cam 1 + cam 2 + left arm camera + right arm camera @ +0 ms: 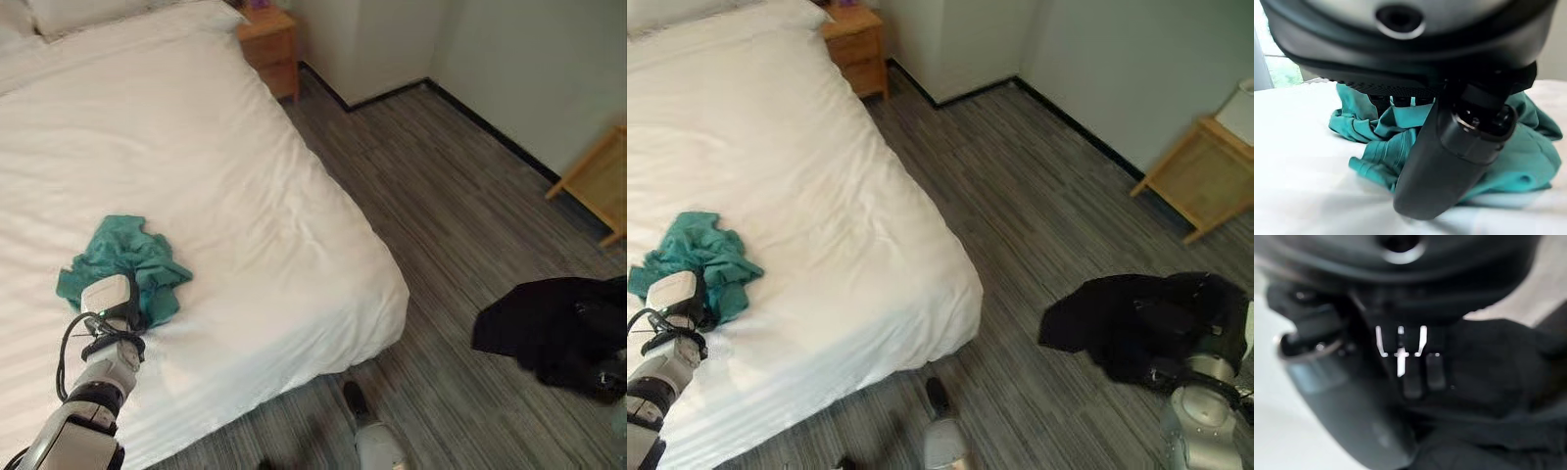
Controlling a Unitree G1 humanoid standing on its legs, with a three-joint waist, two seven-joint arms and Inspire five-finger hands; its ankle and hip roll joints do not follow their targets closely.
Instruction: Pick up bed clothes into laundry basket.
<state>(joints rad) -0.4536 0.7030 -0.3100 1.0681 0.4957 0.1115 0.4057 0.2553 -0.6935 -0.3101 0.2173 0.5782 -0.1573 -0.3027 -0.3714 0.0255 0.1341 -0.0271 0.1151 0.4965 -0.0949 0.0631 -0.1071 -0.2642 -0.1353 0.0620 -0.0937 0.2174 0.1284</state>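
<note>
Left hand (1449,161) rests on a crumpled teal garment (127,264) near the bed's (245,215) foot edge, thumb lying across the cloth; whether the fingers grip it cannot be told. Right hand (1415,372) sits at a black garment (1127,323) hanging beside the bed over the wood-grain floor (1019,176); its fingers are closed on the garment.

We see a teal garment (127,262) on a white bed (245,196), a black garment (1127,323) over grey striped flooring (441,206), and a light orange-brown wooden nightstand (269,44).
</note>
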